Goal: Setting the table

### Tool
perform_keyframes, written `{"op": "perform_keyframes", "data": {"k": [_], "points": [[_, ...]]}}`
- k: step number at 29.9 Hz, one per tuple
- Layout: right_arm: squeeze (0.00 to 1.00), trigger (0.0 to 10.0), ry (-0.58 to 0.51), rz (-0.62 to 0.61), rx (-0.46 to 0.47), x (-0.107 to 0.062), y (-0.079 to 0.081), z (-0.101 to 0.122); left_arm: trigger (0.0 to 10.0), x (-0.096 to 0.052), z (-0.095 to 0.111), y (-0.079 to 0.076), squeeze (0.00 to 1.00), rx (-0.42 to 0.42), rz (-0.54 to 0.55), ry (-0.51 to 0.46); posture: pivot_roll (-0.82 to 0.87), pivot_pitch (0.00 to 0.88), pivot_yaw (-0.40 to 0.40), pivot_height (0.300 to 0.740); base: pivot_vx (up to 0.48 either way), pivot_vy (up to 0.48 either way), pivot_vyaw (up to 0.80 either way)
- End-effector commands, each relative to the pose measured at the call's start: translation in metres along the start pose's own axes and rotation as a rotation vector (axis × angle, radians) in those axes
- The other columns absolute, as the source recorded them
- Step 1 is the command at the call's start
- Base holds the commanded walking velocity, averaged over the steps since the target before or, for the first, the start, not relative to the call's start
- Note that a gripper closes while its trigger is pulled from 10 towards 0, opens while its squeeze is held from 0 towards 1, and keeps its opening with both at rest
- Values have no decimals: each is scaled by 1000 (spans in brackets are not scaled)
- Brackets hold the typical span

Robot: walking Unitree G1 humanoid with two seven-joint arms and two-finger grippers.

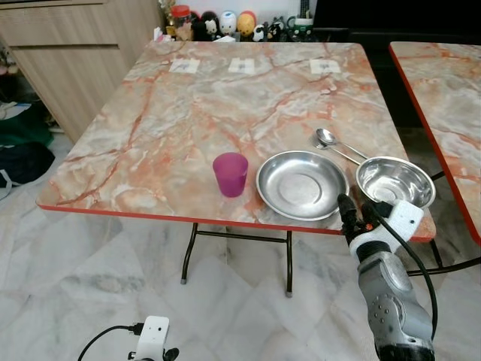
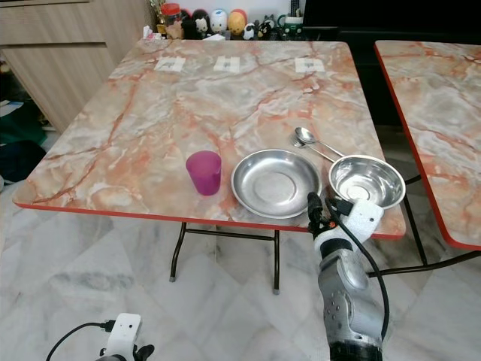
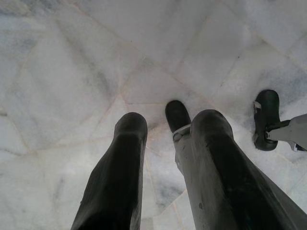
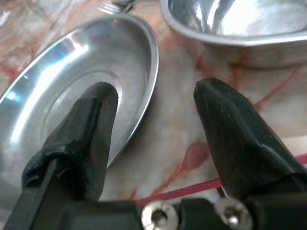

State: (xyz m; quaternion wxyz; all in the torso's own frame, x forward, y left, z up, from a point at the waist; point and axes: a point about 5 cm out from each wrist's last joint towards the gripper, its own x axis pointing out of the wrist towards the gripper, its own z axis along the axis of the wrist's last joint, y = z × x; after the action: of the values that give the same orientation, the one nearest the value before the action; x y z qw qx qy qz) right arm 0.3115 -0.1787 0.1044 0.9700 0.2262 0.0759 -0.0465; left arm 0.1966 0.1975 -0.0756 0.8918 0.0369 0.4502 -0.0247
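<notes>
Right tool (image 4: 156, 103) gapes wide and empty at the marble-patterned bench (image 1: 188, 113) edge, straddling the shallow round steel plate (image 1: 301, 184) rim. Deep steel bowl (image 1: 394, 181) just beside plate. Left tool (image 3: 163, 143) parted, empty, over floor.

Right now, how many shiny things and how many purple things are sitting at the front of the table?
Shiny silver: 4, the plate, the bowl, the spoon and the fork
Purple: 1, the cup
Total: 5

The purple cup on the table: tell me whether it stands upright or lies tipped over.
Upright. The purple cup stands on its base on the marble table, its open mouth facing up, just left of the steel plate.
</notes>
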Motion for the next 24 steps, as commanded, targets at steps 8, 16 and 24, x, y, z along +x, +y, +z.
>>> {"op": "perform_keyframes", "data": {"k": [8, 16, 24], "points": [[0, 10000, 45, -10, -27, 24, 10, 3, 10000, -1, -7, 2, 0, 7, 8, 32, -128, 98, 48, 740, 0, 0, 0], [0, 10000, 76, -39, -40, 32, 12, 1, 10000, -1, -7, 4, 0, -4, 15, 32, -118, 110, 46, 740, 0, 0, 0], [0, 10000, 117, -88, -43, 38, 6, -5, 10000, -2, -7, 4, 0, -8, 17, 30, -113, 120, 44, 740, 0, 0, 0]]}}
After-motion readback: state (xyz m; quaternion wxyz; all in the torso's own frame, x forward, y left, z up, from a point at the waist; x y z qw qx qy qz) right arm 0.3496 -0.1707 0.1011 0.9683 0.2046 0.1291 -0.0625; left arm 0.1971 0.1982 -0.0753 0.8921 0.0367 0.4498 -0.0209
